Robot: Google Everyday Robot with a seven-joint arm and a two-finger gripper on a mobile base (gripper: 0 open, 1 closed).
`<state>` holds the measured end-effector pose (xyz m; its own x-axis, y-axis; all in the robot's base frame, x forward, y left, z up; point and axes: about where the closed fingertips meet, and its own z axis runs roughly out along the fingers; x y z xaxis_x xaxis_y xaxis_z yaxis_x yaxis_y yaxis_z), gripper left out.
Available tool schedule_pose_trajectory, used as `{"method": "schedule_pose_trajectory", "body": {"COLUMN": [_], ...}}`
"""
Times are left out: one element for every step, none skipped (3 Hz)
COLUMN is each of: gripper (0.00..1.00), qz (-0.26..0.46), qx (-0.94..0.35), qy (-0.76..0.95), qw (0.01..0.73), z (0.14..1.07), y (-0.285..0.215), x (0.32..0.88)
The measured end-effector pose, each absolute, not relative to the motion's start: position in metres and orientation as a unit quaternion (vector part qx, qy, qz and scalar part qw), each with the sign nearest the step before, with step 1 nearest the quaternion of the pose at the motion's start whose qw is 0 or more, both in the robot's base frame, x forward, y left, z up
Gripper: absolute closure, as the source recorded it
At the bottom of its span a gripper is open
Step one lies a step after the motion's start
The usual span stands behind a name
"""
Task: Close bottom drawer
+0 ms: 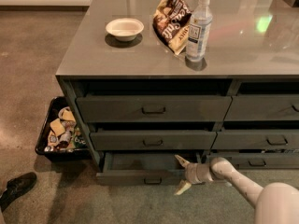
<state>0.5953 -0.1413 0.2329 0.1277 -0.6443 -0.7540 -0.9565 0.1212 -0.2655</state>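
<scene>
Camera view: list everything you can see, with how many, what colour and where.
bowl: 1, white, countertop left
snack bag: 1, brown and yellow, countertop, beside bottle
water bottle: 1, clear, upright, countertop
cabinet: 1, grey, centre
bottom drawer: 1, dark grey, left stack, pulled open
upper drawers: 2, grey, above it
right-stack drawers: 3, grey, partly in view
bin: 1, black, floor left of cabinet
shoe: 1, black, floor bottom left
arm: 1, off-white, bottom right
end effector: 1, off-white, open, at bottom drawer's front edge
</scene>
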Motion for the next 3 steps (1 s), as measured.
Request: {"method": "schedule_pose_trajectory", "body": {"gripper": [0.18,0.41,0.64], "qz": [0.201,0.211,0.220], "qx": [-0.638,-0.639,-0.634], "qy": [0.628,0.632,0.641], "qw": [0.398,0.385,0.371], "z": [0.241,0.237,0.222], "y": [-0.150,-0.156,-0.157], "x": [0.568,0.546,0.540]}}
